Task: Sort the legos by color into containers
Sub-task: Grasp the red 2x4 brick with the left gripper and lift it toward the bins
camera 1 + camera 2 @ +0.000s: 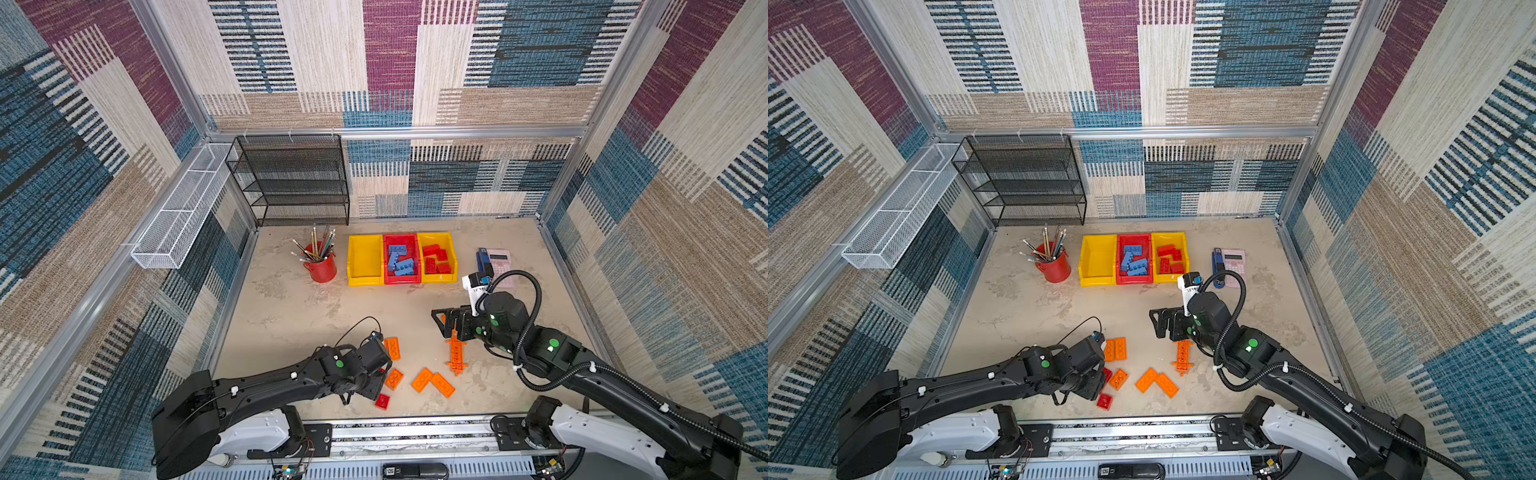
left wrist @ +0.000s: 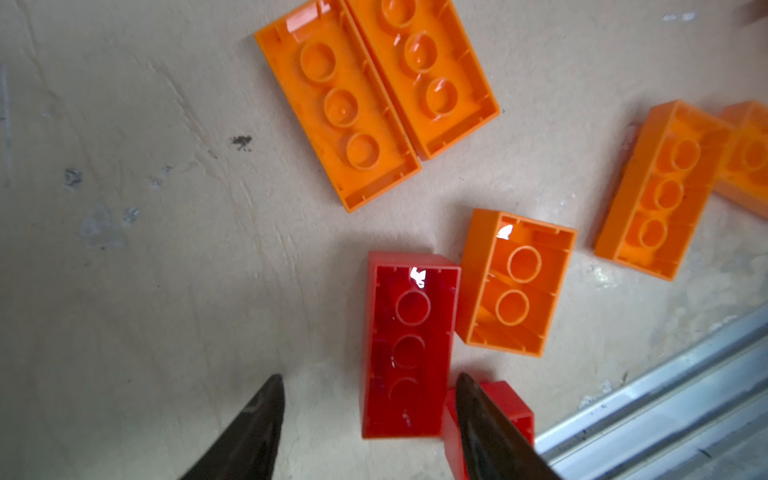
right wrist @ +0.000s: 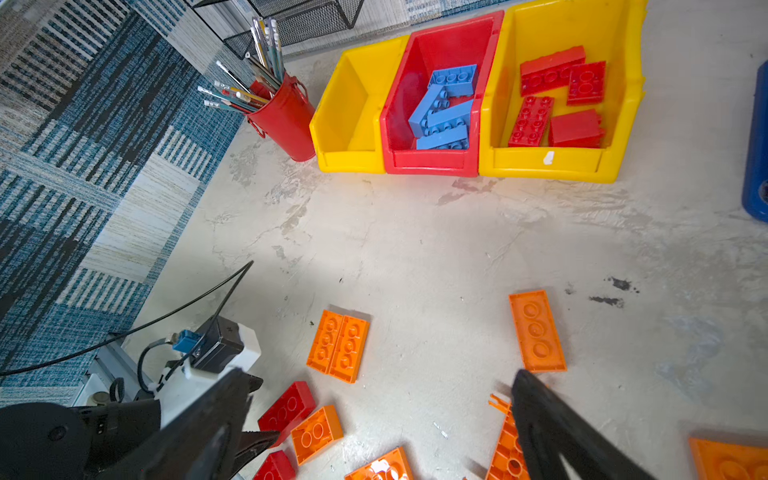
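One lego (image 2: 409, 345), seemingly within left pincer (image 2: 369, 376)

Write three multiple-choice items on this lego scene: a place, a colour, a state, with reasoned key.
1. The yellow bin beside the pencil cup is: A empty; B full; C overturned.
2. The blue legos lie: A in that yellow bin; B in the red bin; C in the pencil cup.
3. The other yellow bin holds legos coloured: A orange; B blue; C red.
Key: 1 A, its bare floor shows; 2 B, blue pile sits inside red walls; 3 C, only red pieces show there.
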Robot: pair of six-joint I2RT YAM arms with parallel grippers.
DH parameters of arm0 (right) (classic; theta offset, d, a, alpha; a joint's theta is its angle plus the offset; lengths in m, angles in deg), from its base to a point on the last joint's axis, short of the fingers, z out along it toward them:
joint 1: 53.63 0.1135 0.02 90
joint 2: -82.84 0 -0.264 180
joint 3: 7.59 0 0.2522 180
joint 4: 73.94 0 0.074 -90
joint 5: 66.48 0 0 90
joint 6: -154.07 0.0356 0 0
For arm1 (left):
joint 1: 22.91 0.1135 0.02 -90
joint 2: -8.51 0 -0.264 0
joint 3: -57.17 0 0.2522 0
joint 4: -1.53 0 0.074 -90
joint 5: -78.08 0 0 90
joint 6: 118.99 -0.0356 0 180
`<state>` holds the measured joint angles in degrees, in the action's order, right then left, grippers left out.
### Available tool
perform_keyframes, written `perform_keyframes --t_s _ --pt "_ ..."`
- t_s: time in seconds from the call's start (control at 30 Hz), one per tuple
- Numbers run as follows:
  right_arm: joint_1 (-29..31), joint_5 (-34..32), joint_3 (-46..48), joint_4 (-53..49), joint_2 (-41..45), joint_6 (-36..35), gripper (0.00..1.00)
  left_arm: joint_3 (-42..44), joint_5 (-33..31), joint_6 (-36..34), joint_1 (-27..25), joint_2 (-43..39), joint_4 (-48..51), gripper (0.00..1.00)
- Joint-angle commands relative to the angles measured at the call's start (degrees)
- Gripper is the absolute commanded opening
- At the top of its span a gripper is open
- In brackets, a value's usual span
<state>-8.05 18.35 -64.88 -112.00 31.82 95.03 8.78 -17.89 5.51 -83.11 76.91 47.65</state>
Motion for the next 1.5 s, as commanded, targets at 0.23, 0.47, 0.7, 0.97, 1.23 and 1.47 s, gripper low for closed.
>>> perform_keyframes --t_s 0.23,0.47,0.7,0.97,1.23,1.47 --pt "0.0 -1.8 0.4 -0.6 1.4 0.0 0.99 -0.2 -0.5 0.1 0.0 4.6 -3.0 0.65" --pt "0.0 -2.4 -0.1 -0.9 1.4 -0.4 0.99 -1.1 -2.5 -0.6 0.5 8.1 -3.3 0.55" --pt "0.0 -2.8 -0.4 -1.3 1.6 -0.8 0.99 -3.2 -2.7 -1.5 3.1 10.7 -2.0 0.26" --pt "-0.1 -4.6 2.0 1.2 2.3 -1.3 0.99 -12.9 -4.2 -6.0 5.9 10.4 3.7 0.23" --pt "0.0 -7.6 4.8 1.0 5.5 -0.6 0.99 -36.2 0.3 -14.7 13.1 23.6 1.9 0.24" --pt "-0.1 -12.8 5.2 -3.0 11.1 -0.8 0.99 -63.6 6.5 -18.0 18.8 43.0 3.4 0.24"
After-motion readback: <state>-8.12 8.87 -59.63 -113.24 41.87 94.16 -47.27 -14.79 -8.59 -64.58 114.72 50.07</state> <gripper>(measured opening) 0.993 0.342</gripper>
